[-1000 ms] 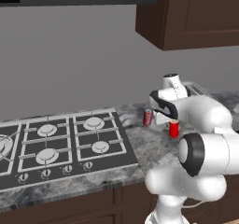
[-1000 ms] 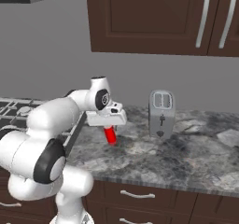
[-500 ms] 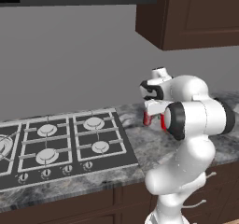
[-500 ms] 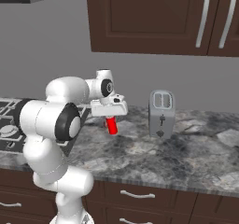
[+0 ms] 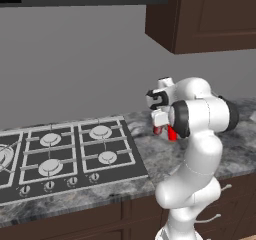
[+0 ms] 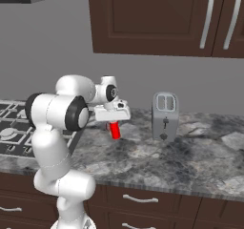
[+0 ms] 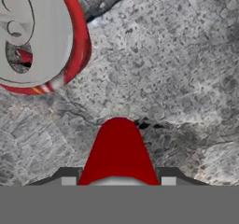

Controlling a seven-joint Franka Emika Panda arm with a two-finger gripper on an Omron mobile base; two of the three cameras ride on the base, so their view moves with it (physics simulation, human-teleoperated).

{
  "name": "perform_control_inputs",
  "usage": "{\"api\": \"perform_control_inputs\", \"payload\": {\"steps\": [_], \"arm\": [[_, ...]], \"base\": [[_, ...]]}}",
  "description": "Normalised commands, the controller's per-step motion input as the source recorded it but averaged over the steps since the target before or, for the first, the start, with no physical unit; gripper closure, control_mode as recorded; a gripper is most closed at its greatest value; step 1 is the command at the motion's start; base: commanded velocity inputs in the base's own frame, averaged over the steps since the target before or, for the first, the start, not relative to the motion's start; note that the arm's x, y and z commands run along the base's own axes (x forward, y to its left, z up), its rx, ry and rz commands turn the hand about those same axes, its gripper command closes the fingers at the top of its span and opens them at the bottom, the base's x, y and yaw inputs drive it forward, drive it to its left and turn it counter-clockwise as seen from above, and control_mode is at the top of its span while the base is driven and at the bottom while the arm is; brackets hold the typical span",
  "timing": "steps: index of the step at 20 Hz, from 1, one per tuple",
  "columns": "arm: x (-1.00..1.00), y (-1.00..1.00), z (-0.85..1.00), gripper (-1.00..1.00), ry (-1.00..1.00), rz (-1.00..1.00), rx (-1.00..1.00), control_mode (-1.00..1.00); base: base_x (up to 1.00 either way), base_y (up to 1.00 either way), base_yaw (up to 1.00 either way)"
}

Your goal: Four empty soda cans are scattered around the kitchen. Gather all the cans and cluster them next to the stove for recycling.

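My gripper (image 6: 113, 124) is shut on a red soda can (image 6: 115, 130), which hangs below the hand just above the granite counter, right of the stove (image 5: 65, 154). In the hand view the held can (image 7: 119, 150) rises between my fingertips (image 7: 68, 179). A second soda can (image 7: 32, 36) stands upright on the counter a little ahead, and I see its silver top from above. In the left base view the held can (image 5: 171, 133) shows red beside my gripper (image 5: 165, 129), partly hidden by the arm.
A silver slot toaster (image 6: 165, 116) stands on the counter to the right of my hand. Dark wall cabinets (image 6: 157, 18) hang above. The counter's front edge (image 6: 143, 187) runs below the arm. Bare granite (image 6: 200, 151) lies right of the toaster.
The arm has moved a little forward over the counter and carried the red can with it. The hand now sits closer to the can that stands on the counter. The grip has not changed.
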Motion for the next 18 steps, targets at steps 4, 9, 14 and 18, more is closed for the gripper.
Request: {"api": "perform_control_inputs", "payload": {"steps": [4, 9, 14, 18], "arm": [[0.23, 0.2, 0.0, 1.0, 0.0, 0.08, 0.05, -1.0], [0.14, 0.38, 0.0, 1.0, 0.01, 0.03, 0.03, -1.0], [0.35, 0.18, -0.14, 1.0, 0.0, 0.01, 0.01, -1.0], [0.31, 0.0, -0.32, 1.0, 0.0, 0.0, 0.0, -1.0]], "base": [[0.0, 0.0, 0.0], [0.0, 0.0, 0.0], [0.0, 0.0, 0.0], [0.0, 0.0, 0.0]]}}
